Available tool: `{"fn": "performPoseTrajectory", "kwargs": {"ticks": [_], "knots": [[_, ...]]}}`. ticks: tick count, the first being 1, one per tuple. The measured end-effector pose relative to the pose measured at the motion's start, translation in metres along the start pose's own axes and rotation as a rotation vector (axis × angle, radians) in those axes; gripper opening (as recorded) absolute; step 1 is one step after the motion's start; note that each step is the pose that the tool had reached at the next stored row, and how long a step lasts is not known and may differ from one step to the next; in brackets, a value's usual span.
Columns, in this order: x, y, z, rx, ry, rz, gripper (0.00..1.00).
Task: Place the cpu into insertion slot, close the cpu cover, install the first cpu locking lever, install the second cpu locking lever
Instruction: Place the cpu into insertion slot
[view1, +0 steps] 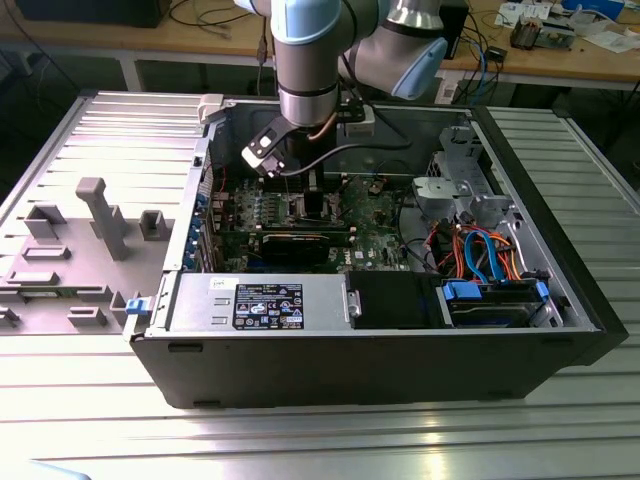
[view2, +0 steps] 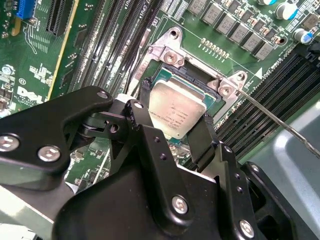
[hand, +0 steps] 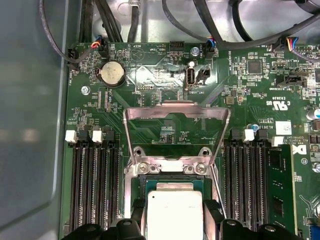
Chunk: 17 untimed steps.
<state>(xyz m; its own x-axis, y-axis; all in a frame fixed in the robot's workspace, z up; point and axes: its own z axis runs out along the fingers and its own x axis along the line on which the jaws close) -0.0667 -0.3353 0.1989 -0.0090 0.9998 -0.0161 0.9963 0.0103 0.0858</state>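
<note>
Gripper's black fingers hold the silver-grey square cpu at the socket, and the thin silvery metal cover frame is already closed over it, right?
No: in the first wrist view the thin silvery metal cover frame stands swung open beyond the socket. The gripper does hold the silver-grey square cpu there.

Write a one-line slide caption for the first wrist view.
The gripper holds the cpu at the insertion slot, with the cpu cover raised open.

Count, first wrist view: 1 chip (hand: 174, 212); 1 socket (hand: 172, 179); 1 cover frame (hand: 150, 111); 2 screws (hand: 144, 168) on the hinge bracket; 1 coin battery (hand: 111, 74); 2 banks of memory slots (hand: 95, 190).

Exterior view: 1 computer case (view1: 350, 350); 1 robot arm (view1: 310, 60); 1 labelled power box (view1: 255, 300).
</note>
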Motion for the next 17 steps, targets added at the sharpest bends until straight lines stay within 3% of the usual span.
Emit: {"fn": "performPoseTrajectory", "kwargs": {"ticks": [15,16,17], "knots": [[0.0007,0.0,0.0004,-0.0002,0.001,0.0,0.55],[0.0007,0.0,0.0004,-0.0001,0.001,0.0,0.61],[0.0008,0.0,0.0003,0.0,0.0009,0.0,0.61]]}}
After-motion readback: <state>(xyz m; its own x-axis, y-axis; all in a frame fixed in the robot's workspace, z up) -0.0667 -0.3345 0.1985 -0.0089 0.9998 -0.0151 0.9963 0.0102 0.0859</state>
